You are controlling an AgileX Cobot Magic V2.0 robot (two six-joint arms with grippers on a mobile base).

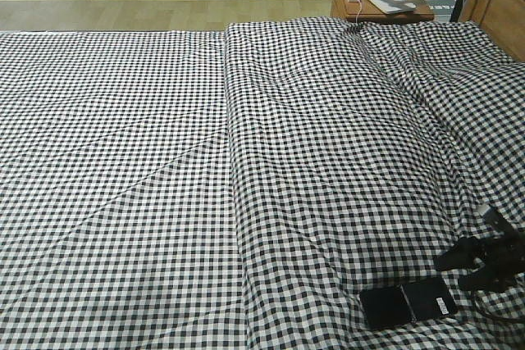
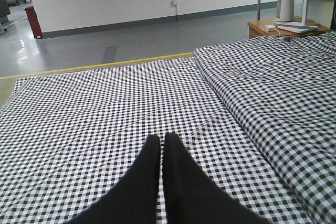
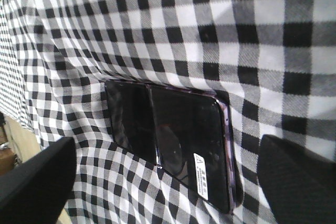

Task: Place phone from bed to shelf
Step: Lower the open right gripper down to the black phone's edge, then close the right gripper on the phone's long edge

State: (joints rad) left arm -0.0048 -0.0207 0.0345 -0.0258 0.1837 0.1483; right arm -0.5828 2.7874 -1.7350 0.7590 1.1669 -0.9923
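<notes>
On the left, the left gripper (image 2: pixel 160 140) hovers over the flat left half of the large bed covered in black-and-white small-check gingham fabric (image 2: pixel 105 103). Its two black fingers (image 2: pixel 142 182) are pressed together with nothing between them.

Further right, the slim black rectangular smartphone with a glossy face and pinkish-gold rim (image 1: pixel 408 303) lies flat on the bed, close to its near right corner, where the cover sinks a little under it. A line crosses its dark face; whether this is a seam or a reflection cannot be told. One small white barcode sticker (image 3: pixel 202 177) sits near one end.

The phone (image 3: pixel 168 145) looks light, stiff and thin. Its glossy face is likely slippery and breakable, so the rim is the safer hold, taken across the narrow width near the middle. The soft fabric should give way and let the fingertips press down beside the edges.

At the far right, the right gripper (image 1: pixel 459 268) is poised just beside the phone. Its fingers (image 3: pixel 42 182) are spread wide, one on each side, and touch nothing.

By count there is one phone, one bed, two grippers and one small orange-brown wooden side table (image 1: pixel 385 7) beyond the bed's far right corner. No shelf is in view.
</notes>
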